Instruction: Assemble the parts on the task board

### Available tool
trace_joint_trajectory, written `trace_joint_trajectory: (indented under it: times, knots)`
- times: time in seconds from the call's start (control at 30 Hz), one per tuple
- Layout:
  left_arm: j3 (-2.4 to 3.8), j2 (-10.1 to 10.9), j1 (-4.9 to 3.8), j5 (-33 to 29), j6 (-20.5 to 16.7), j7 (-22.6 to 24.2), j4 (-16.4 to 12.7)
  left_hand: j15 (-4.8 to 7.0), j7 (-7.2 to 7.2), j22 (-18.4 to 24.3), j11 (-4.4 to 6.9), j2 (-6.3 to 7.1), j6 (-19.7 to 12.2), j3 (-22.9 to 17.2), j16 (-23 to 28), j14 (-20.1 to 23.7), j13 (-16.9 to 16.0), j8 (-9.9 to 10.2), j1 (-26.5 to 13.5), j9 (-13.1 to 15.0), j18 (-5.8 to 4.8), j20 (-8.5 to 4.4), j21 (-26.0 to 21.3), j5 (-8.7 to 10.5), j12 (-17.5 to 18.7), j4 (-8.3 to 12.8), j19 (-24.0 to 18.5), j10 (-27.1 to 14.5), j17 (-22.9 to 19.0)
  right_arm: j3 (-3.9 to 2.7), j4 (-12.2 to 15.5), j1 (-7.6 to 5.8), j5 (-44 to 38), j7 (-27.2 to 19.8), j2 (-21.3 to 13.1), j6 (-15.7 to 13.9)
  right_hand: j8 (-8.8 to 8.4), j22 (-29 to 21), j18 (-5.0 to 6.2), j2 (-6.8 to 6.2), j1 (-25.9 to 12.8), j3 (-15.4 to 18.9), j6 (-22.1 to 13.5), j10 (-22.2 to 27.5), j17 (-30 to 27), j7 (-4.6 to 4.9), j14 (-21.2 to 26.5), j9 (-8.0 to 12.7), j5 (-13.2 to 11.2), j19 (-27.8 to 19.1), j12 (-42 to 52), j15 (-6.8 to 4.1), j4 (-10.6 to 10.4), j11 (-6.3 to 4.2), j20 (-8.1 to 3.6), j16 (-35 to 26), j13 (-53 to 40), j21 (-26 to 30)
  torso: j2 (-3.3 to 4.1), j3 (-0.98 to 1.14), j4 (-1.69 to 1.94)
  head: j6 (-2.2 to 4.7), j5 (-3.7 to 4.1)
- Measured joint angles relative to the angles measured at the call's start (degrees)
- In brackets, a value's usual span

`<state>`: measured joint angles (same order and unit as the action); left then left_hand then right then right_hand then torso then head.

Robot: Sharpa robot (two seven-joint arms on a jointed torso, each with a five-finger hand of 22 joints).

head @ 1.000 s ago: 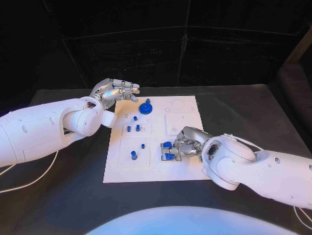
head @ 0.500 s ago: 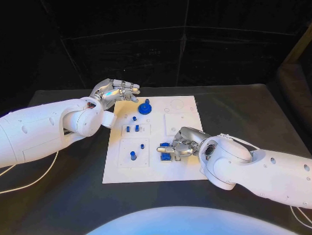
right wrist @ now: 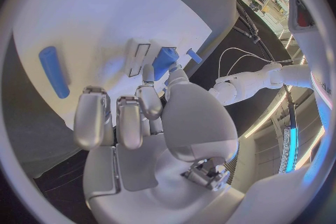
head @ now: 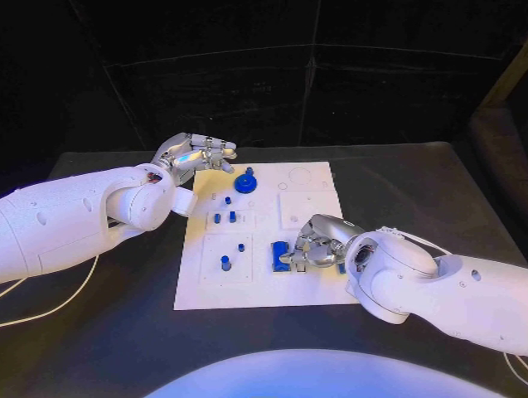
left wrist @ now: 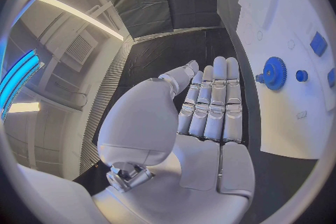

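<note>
Two hands, two different worries. My right hand (head: 315, 243) is closed but empty, near a small blue block (right wrist: 165, 60) on the near right part of the task board (head: 315, 290). The block rests on the board; I judge the block could twist or slip if I press before my fingers line up with it. My left hand (head: 196, 155) holds nothing, fingers straight and close together, beside the board's far corner near the blue gear (head: 247, 183), which a stray sweep could knock.

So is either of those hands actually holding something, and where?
The right hand is closed but empty, over the task board. The left hand holds nothing.
</note>
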<state>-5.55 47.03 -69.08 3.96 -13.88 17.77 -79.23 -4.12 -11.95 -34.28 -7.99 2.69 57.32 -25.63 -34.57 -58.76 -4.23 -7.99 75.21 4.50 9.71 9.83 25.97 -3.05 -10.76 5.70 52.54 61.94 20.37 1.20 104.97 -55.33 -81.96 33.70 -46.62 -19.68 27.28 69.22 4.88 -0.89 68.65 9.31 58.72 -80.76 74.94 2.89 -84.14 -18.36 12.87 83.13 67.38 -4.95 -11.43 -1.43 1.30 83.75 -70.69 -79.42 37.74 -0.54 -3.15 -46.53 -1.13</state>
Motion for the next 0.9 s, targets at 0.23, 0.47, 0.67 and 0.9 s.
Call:
trace_joint_trajectory:
  times: [0.23, 0.47, 0.67, 0.9]
  knots:
    - [0.0, 0.03, 0.0, 0.0, 0.01, 0.0, 0.0, 0.0, 0.0, 0.0, 0.0, 0.0, 0.0, 0.0, 0.0, 0.0, 0.0, 0.0, 0.0, 0.0, 0.0, 0.0, 0.0, 0.0, 0.0, 0.0, 0.0, 0.0, 0.0, 0.0, 1.0, 0.0, 0.28, -2.65, -1.21, -0.37, 0.0, 0.0, 0.0, -0.23, 0.48, 0.22, -0.4, 0.0, -0.01, 0.01, 0.0, 0.0, 0.01, 0.0, -0.01, 0.0, 0.22, 0.0, 0.0, 0.0, 0.01, 0.0, 0.0, 0.01, -0.02, -0.09, 0.16]
    - [0.0, -0.03, 0.0, 0.0, 0.02, -0.01, 0.07, 0.0, 0.0, -0.01, 0.0, 0.0, 0.0, 0.0, 0.0, 0.0, 0.0, 0.0, 0.0, 0.0, 0.0, 0.0, 0.0, 0.0, 0.0, 0.0, 0.0, 0.0, 0.0, 0.0, 0.97, 0.0, 1.23, -4.69, -1.49, -0.45, 0.0, 0.41, 0.0, -0.23, 0.48, 0.54, -0.39, 0.0, -0.01, 0.01, 0.0, -0.09, 0.0, 0.0, -0.01, 0.01, -0.1, 0.0, 0.0, 0.0, -0.34, -0.23, 0.0, -0.03, 0.07, -0.04, 0.31]
    - [-0.01, -0.04, 0.0, 0.0, 0.02, -0.02, 0.11, 0.0, 0.0, -0.01, 0.0, 0.0, 0.0, 0.0, 0.0, 0.0, 0.0, 0.0, 0.0, 0.0, 0.0, 0.0, 0.0, 0.0, 0.0, 0.0, 0.0, 0.0, 0.01, 0.0, 0.49, 0.0, 1.92, -5.35, -1.35, 0.02, 0.0, 0.71, 0.0, 0.5, 1.2, 0.79, -0.4, 0.0, -0.01, 0.01, 0.0, -0.17, 0.0, 0.0, -0.01, 0.01, 0.15, 0.0, 0.0, 0.0, -0.6, -0.23, 0.01, -0.08, 0.12, -0.24, 0.31]
    - [-0.01, -0.04, 0.0, 0.0, 0.02, -0.02, 0.13, 0.0, 0.0, -0.01, 0.0, 0.0, 0.0, 0.0, 0.0, 0.0, 0.0, 0.0, 0.0, 0.0, 0.0, 0.0, 0.0, 0.0, 0.0, 0.0, 0.0, 0.0, 0.01, 0.0, -0.52, -0.01, 2.0, -5.15, -0.55, 0.82, 0.0, 0.92, 0.0, 2.16, 3.78, 0.38, -0.39, 0.01, -0.01, 0.01, -0.01, -0.31, 0.0, 0.0, -0.01, 0.01, 1.17, 0.0, 0.0, 0.0, -0.67, -0.44, 0.01, -0.1, 0.16, -0.34, 0.2]
